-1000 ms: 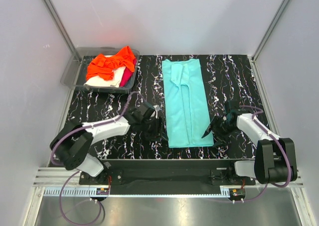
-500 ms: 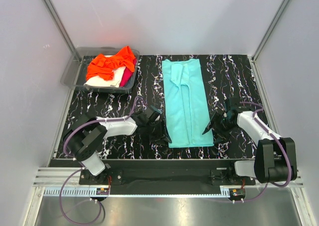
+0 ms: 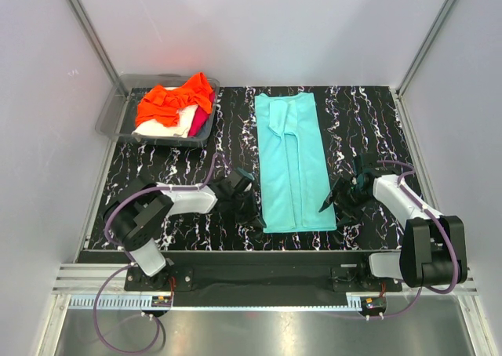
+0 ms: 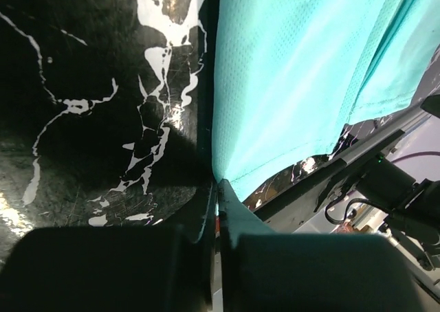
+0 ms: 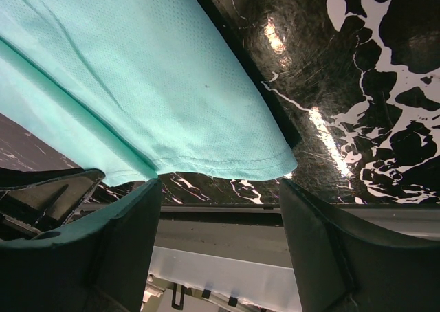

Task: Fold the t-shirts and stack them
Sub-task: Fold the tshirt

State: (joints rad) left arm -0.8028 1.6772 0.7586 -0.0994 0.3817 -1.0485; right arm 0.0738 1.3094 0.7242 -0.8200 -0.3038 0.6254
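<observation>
Narrow-folded turquoise cloth t-shirt [image 3: 292,160] lies flat on the black marbled table [image 3: 369,121]; the left gripper [image 4: 218,202] pinches its near-left hem corner, jaws pressed together, while the right gripper [image 5: 221,188] straddles the near-right corner, jaws spread. Corner-grab step: next, likely, the left tugs its corner left, then opens

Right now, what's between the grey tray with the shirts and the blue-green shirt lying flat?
Nothing but bare black-and-white table. The top view shows that gap between the tray and the turquoise shirt.
</observation>
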